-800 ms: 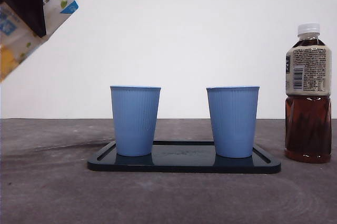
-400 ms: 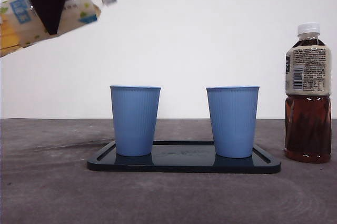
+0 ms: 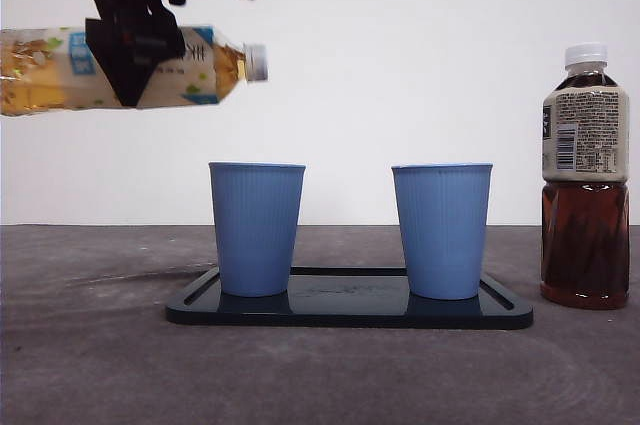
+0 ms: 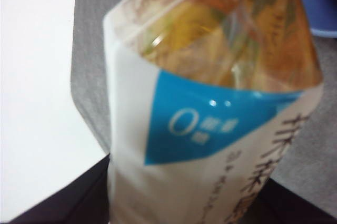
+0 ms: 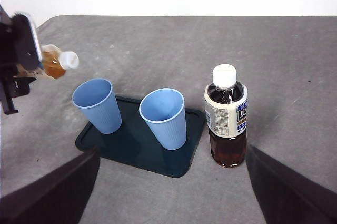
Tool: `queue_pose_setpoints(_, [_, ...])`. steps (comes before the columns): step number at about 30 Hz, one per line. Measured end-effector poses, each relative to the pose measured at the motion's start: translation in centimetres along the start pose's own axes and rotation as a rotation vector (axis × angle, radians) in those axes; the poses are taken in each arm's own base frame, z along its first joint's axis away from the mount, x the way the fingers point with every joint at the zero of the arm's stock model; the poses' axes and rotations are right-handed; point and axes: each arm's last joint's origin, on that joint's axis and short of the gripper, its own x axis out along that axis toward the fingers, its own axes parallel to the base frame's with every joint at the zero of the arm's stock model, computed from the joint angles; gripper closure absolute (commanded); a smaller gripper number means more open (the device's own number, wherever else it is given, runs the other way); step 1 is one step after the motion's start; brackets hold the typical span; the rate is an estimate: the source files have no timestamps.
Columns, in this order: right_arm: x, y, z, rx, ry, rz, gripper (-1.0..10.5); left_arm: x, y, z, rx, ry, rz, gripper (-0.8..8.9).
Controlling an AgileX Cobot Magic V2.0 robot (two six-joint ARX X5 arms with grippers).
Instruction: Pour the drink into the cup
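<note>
A pale tea bottle point(image 3: 200, 70) with a white-and-blue label lies level in the air, its white cap on. The cap end hangs well above the left blue cup point(image 3: 257, 230). My left gripper point(image 3: 132, 65) is shut on the bottle's middle, and the left wrist view is filled by that bottle point(image 4: 210, 103). The right wrist view shows the bottle point(image 5: 52, 61) beside the left cup point(image 5: 97, 105). A second blue cup point(image 3: 442, 230) stands to the right. My right gripper point(image 5: 168, 197) waits open, high and back from the table.
Both cups stand on a dark tray point(image 3: 350, 313) in the middle of the grey table. A capped bottle of dark tea point(image 3: 586, 185) stands upright to the right of the tray, and the right wrist view shows this bottle point(image 5: 226, 124) too.
The left gripper carried the pale bottle rightward and tipped it from slanting upward to level. Its cap now sits over the left cup. Cups, tray and dark bottle stayed put.
</note>
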Motion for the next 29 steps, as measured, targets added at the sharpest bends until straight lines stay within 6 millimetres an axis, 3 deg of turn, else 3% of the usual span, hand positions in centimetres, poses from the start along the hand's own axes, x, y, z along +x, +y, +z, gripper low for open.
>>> queue_pose_setpoints(29, [0.0, 0.0, 0.0, -0.004, 0.001, 0.001, 5.0, 1.3, -1.8, 0.8, 0.152, 0.114, 0.039, 6.29])
